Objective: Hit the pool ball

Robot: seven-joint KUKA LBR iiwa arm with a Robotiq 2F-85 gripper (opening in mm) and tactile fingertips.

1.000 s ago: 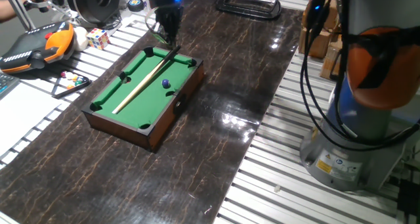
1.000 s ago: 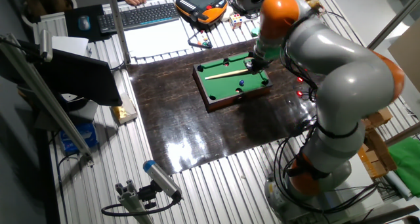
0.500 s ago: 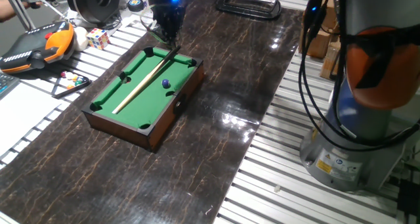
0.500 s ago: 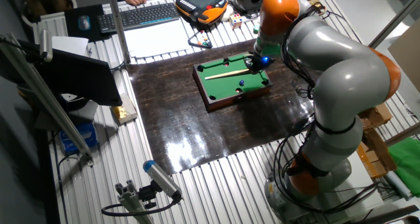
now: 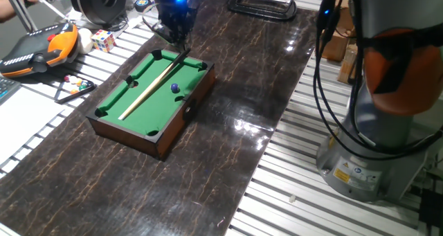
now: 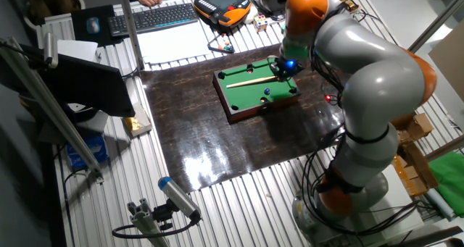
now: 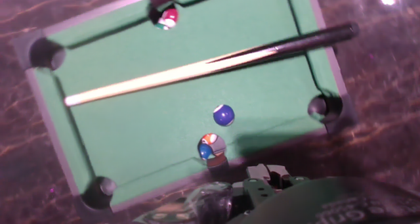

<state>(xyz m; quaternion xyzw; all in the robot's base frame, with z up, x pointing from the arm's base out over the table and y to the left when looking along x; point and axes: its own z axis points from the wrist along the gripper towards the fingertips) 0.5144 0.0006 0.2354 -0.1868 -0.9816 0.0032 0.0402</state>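
The pool ball [image 5: 175,87] is a tiny dark blue sphere resting on the felt of the miniature pool table [image 5: 114,101], right of the wooden cue [image 5: 149,87] that lies diagonally across it. My gripper [image 5: 176,39] hangs over the table's far end, just above and left of the cue's dark butt, holding nothing that I can see. Its finger gap does not show. The hand view looks down on the pool ball [image 7: 224,115], with the cue [image 7: 197,69] above it. From the other side, the gripper [image 6: 283,68] sits by the pool table [image 6: 243,101] and pool ball [image 6: 266,91].
A black triangle rack [image 5: 71,88] with small coloured balls, a puzzle cube [image 5: 104,40] and an orange pendant [image 5: 43,50] lie left of the table. A black clamp [image 5: 261,3] sits at the back. Coloured balls sit in two pockets [image 7: 168,17] [image 7: 211,147]. The robot base [image 5: 377,125] stands right.
The gripper has turned slightly in place, staying by the cue's butt. The cue and the pool ball have not moved.
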